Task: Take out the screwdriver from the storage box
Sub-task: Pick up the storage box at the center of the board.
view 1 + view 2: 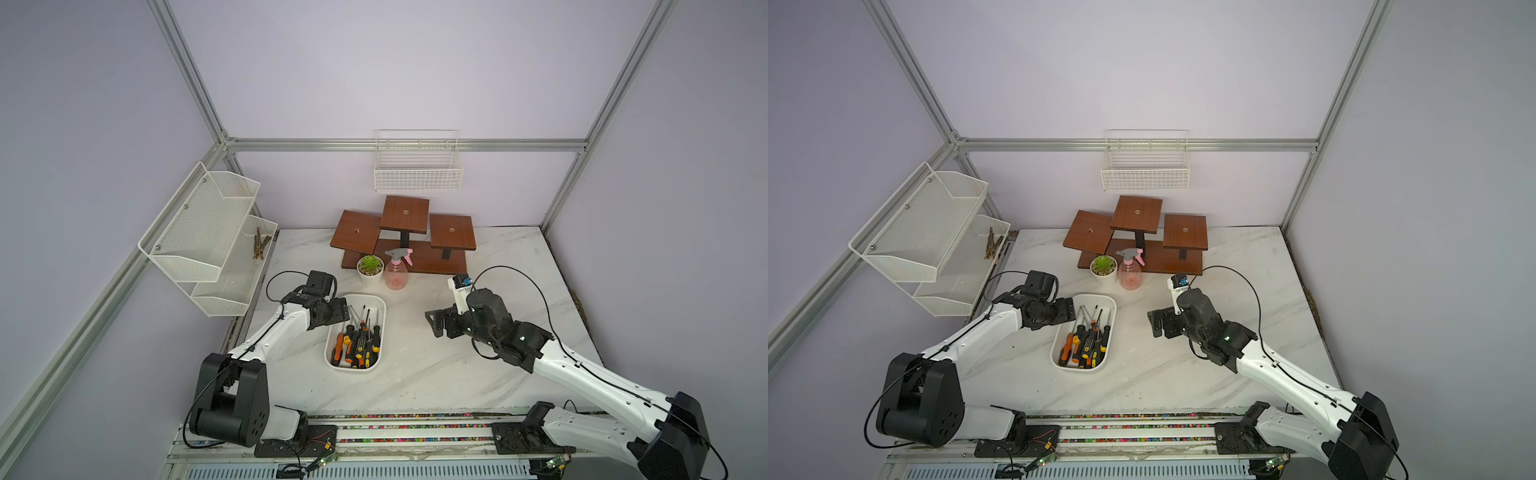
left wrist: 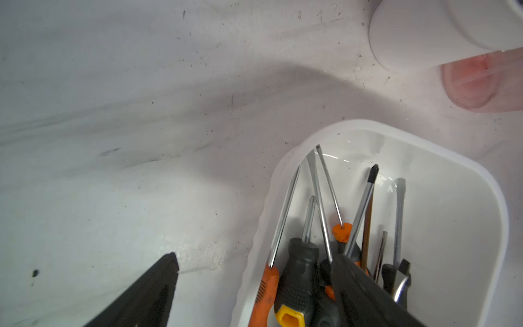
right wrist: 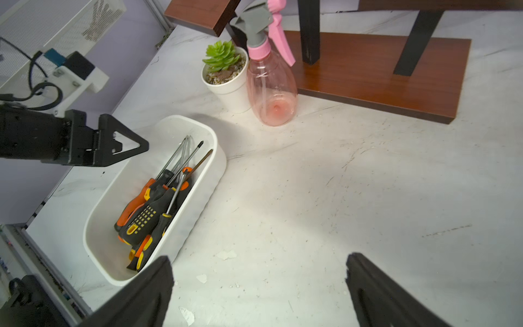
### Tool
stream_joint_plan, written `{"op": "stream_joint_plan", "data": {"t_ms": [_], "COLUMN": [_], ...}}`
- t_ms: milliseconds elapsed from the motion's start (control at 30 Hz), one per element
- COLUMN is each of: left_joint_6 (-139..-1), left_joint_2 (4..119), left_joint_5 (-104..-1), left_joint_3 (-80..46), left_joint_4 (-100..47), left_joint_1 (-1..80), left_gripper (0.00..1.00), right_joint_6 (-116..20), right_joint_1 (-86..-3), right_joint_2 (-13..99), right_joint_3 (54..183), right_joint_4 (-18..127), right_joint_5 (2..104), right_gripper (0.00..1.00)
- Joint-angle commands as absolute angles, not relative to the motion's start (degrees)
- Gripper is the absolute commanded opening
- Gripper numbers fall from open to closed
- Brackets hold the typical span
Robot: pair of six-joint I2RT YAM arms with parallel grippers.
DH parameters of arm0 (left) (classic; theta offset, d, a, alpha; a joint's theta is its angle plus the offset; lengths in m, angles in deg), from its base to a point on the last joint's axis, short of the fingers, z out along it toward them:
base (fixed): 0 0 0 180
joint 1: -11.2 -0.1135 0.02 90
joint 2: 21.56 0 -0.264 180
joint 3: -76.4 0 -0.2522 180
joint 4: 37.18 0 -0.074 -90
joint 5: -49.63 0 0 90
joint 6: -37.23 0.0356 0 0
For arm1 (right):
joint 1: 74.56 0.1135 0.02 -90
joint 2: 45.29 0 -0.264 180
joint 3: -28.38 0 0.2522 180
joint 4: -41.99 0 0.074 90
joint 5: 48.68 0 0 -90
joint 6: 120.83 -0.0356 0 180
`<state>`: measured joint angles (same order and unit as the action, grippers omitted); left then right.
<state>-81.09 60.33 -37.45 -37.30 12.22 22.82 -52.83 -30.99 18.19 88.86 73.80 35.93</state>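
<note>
The storage box point(image 1: 362, 296) point(image 1: 1096, 296) is a shallow white tub left of the middle of the marble table. Several screwdrivers point(image 1: 360, 344) point(image 1: 1087, 345) point(image 3: 152, 203) with orange, black and yellow handles lie in it, shafts pointing to the back. My left gripper point(image 1: 340, 311) point(image 1: 1069, 309) point(image 2: 254, 256) is open and straddles the box's left wall near its far end. One finger point(image 2: 158, 283) hangs over the table outside, the other over the screwdriver handles point(image 2: 300, 271). Right of the box, my right gripper point(image 1: 432, 322) point(image 3: 259, 259) stands open over bare table, holding nothing.
Just behind the box stand a small potted succulent point(image 1: 370, 270) and a pink spray bottle point(image 1: 397, 272). A brown tiered wooden stand point(image 1: 405, 232) sits at the back. A wire basket point(image 1: 417, 170) hangs on the back wall, and mesh shelves point(image 1: 208, 232) on the left wall.
</note>
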Motion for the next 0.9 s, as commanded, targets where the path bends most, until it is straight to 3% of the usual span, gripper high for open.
{"op": "stream_joint_plan", "data": {"t_ms": [0, 267, 467, 867], "left_joint_6": [-82.4, -83.4, -84.8, -88.6], "left_joint_2": [62.5, 68.8, 69.1, 63.1], "left_joint_5": [-38.9, -38.0, -38.6, -32.9], "left_joint_3": [-37.3, -35.8, -36.7, -35.9], "left_joint_4": [10.3, 7.9, 6.1, 8.0], "left_joint_1": [23.2, 23.2, 23.6, 32.3], "left_gripper": [0.79, 0.58, 0.21, 0.0], "right_joint_6": [-54.8, -54.9, -55.1, -55.9], "right_joint_1": [-28.7, -28.3, -28.3, -28.1], "right_joint_2": [19.3, 19.2, 18.9, 19.2], "right_joint_3": [89.1, 89.6, 88.9, 89.3], "right_joint_4": [73.3, 73.4, 73.5, 74.4], "right_joint_5": [34.3, 34.6, 35.0, 37.0], "right_gripper": [0.99, 0.98, 0.94, 0.85]}}
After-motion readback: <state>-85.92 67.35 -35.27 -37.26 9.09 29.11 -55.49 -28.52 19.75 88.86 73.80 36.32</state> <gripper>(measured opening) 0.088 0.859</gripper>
